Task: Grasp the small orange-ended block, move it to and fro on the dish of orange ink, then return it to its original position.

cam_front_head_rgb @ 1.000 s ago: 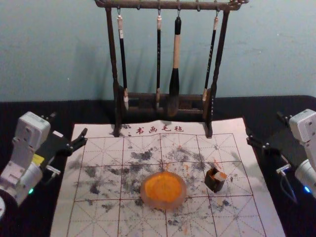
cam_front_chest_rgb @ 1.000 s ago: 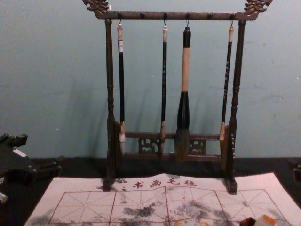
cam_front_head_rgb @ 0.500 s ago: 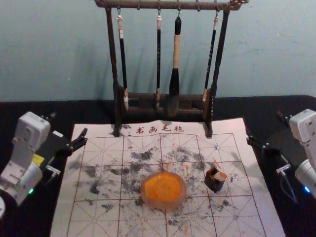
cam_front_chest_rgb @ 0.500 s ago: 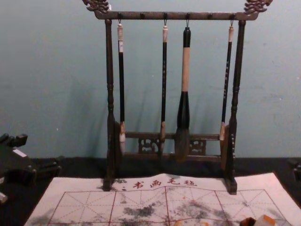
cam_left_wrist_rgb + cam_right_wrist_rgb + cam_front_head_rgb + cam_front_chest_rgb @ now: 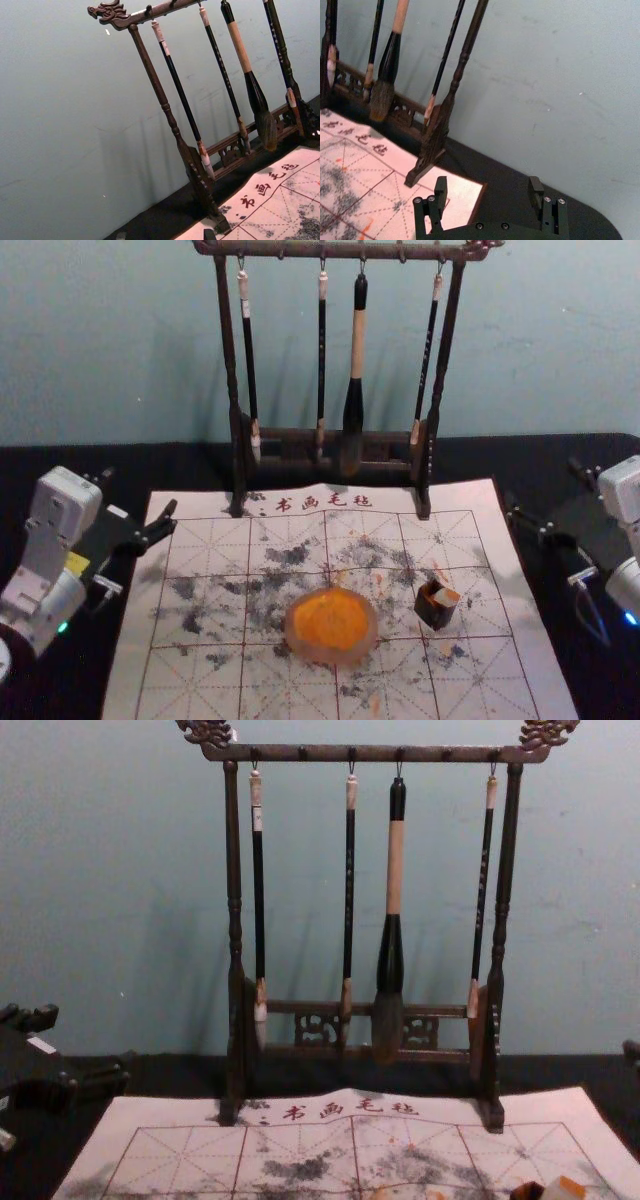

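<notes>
The pale block (image 5: 441, 597), orange at one end, is seen tilted in a small dark box (image 5: 432, 615), lower right in the head view, beside the ink dish (image 5: 335, 653). It should prove light and stiff, perhaps ink-slick, best pinched by its pale sides. The right gripper (image 5: 543, 485), at the right edge, is empty, fingers spread; the left gripper (image 5: 139, 492) is parked at the left edge.

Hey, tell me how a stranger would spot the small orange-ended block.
Find the dark wooden brush rack, then the white gridded mat in front of it. On the mat, just right of the round dish of orange ink, sits a small dark holder. The block is the pale piece in or against it, set apart by its orange end.
</notes>
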Tool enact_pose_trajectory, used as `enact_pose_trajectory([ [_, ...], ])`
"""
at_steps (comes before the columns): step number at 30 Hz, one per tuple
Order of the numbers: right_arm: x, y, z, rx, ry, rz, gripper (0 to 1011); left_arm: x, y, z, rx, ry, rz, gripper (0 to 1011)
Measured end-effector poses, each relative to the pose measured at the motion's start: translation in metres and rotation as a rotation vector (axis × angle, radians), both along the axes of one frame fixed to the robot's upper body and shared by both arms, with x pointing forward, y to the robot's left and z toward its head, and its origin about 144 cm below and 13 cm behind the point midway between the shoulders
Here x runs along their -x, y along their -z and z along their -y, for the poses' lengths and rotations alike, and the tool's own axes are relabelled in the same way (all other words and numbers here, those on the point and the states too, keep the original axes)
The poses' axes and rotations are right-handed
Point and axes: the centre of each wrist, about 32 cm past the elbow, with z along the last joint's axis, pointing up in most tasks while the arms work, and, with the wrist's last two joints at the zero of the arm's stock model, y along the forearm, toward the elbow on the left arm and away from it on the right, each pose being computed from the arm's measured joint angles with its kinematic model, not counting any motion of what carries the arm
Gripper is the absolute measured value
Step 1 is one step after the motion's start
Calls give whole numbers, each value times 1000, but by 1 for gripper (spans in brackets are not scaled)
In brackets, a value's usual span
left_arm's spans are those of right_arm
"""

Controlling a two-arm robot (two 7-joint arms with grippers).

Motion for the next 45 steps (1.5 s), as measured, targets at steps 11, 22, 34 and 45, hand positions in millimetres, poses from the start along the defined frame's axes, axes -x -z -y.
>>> enact_pose_trajectory([
  [11,30,-26,21,-30,-120,44,1000,0,0,0,0,0,0,1001],
  [22,66,-38,39,-50,-329,6,1000,0,0,0,0,0,0,1001],
  [34,69,-33,42,-86,-492,-101,1000,0,0,0,0,0,0,1001],
  [45,55,-24,34,-91,-528,-185,1000,0,0,0,0,0,0,1001],
])
